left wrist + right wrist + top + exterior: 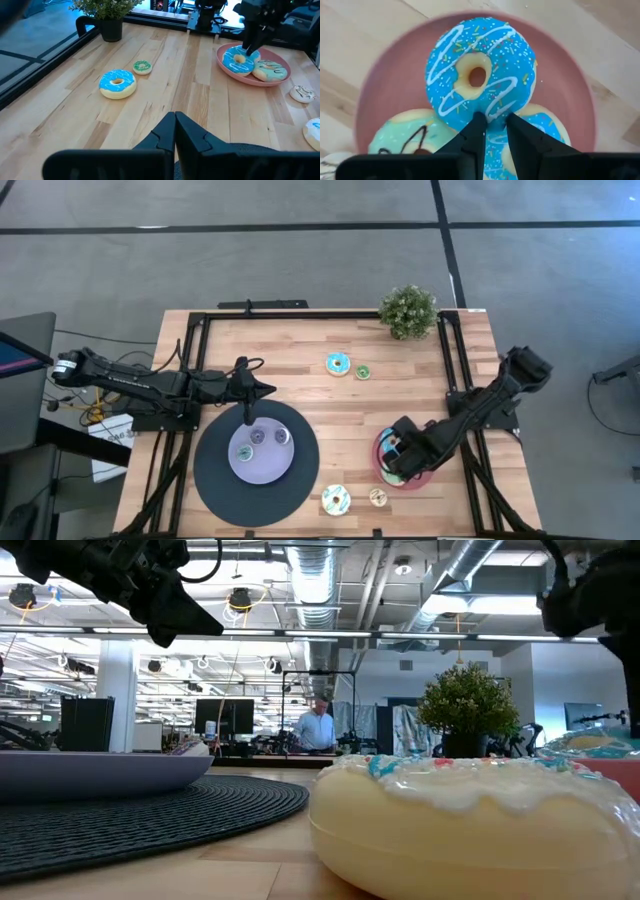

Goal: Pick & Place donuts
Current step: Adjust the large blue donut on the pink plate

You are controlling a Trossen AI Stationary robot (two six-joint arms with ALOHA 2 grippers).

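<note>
A pink plate [385, 85] at the table's right holds a blue donut with white drizzle [480, 65], a mint donut with brown drizzle [402, 132] and another blue-iced one [547, 127] beneath. My right gripper [495, 125] points down over the plate [381, 468], shut on the drizzled blue donut [234, 61]. My left gripper [175, 127] hangs shut with nothing in it over the far edge of the black disc [215, 480]. On the bare table lie a blue donut [338, 364], a small green one [362, 372], a white one [335, 499] and a small pale one [378, 497]. My right gripper pinches the drizzled blue donut's ring at one spot on its rim [495, 111], one finger [475, 132] on each side. The fingers come from above, pointing down. The donut lies on the other donuts in the pink plate, its iced top up.
A lavender plate [262, 470] with small donuts sits on the black disc. A potted plant [408, 310] stands at the far edge. Black frame rails [445, 370] run along the table's sides. Bare wood lies between the two plates.
</note>
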